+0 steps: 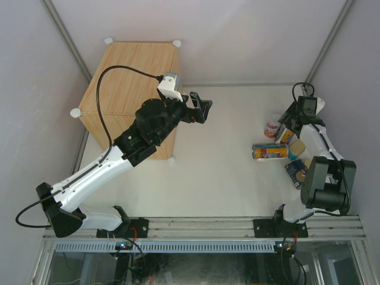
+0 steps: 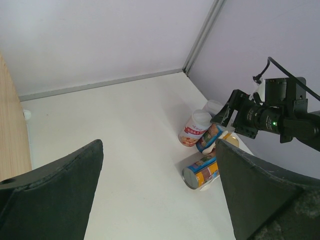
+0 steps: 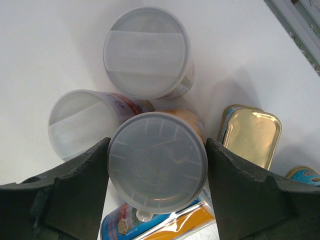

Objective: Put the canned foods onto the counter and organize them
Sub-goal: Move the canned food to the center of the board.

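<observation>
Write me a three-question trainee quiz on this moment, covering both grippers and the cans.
1. True or false: the left gripper, beside the counter, holds a can.
2. On the right gripper, the fingers stand: A) either side of the upright grey-lidded can; B) over the counter; C) far from every can.
3. How does the blue-orange can nearest the left gripper rest?
Key: 1 false, it is open and empty; 2 A; 3 on its side.
</observation>
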Controlling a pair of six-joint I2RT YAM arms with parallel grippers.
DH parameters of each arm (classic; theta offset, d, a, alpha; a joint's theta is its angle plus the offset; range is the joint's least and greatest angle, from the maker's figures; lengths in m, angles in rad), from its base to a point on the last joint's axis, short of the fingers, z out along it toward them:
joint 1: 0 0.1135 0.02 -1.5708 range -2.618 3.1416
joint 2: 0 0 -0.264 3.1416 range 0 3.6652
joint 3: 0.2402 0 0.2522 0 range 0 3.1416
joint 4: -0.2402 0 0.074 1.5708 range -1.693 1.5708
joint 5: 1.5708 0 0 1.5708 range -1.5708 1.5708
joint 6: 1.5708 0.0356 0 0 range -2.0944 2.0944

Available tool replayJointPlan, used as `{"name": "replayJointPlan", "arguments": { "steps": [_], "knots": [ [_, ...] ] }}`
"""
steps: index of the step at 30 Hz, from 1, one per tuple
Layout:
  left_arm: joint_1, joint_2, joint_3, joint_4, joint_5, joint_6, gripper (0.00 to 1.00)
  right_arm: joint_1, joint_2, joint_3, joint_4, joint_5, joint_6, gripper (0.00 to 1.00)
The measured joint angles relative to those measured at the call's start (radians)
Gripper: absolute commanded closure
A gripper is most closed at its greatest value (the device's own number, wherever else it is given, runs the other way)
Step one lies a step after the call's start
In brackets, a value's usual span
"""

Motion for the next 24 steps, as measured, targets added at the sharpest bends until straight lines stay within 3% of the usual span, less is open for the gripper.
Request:
{"name": "replayJointPlan", "arguments": {
  "steps": [2, 5, 24],
  "knots": [
    [0.000, 0.001, 0.000, 0.000, -0.001, 0.000, 0.04, 0.000, 0.002, 0.000, 0.004, 0.000, -0.002, 0.80],
    [0.002, 0.005, 0.000, 0.005, -0.002, 0.000, 0.04, 0.000, 0.005, 0.001, 0.008, -0.002, -0.003, 1.00],
    [0.011, 0.008, 0.000, 0.015, -0.023, 0.000, 0.04, 0.027, 0.010, 0.021, -0.018, -0.016, -0.003, 1.00]
  ]
}}
